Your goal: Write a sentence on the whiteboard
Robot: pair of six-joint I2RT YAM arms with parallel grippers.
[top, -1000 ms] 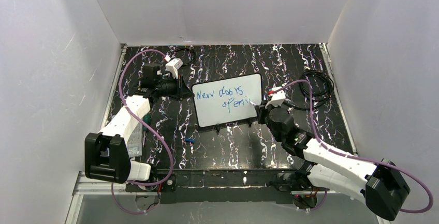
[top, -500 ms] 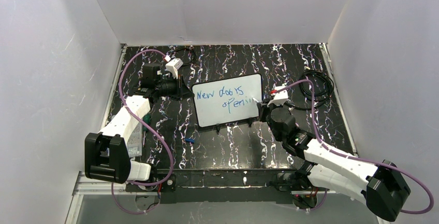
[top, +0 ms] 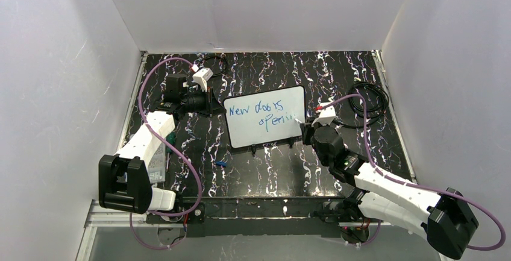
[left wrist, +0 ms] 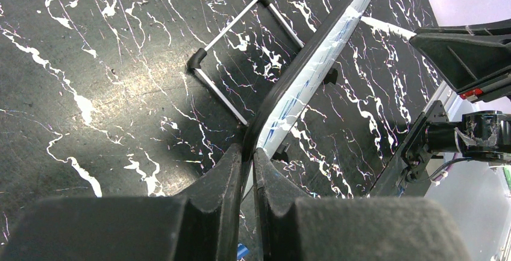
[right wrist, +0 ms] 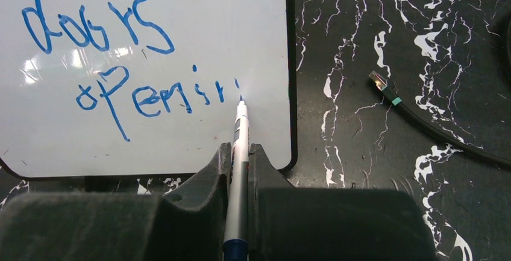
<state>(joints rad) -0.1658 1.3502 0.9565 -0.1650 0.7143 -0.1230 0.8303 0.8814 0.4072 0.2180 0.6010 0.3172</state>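
The right fingers (right wrist: 218,167) grip the marker (right wrist: 241,125), its long axis pointing ahead and its tip on the whiteboard (right wrist: 199,14), just right of the sentence (right wrist: 144,95). The left fingers (left wrist: 228,167) pinch the board's edge.

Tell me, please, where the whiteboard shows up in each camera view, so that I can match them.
Top external: the whiteboard lies at the centre of the picture.
Left wrist: edge-on, a diagonal from bottom centre to top right, its edge pinched in the left gripper.
Right wrist: it fills the upper left.
Shared landmark: the blue sentence on its face.
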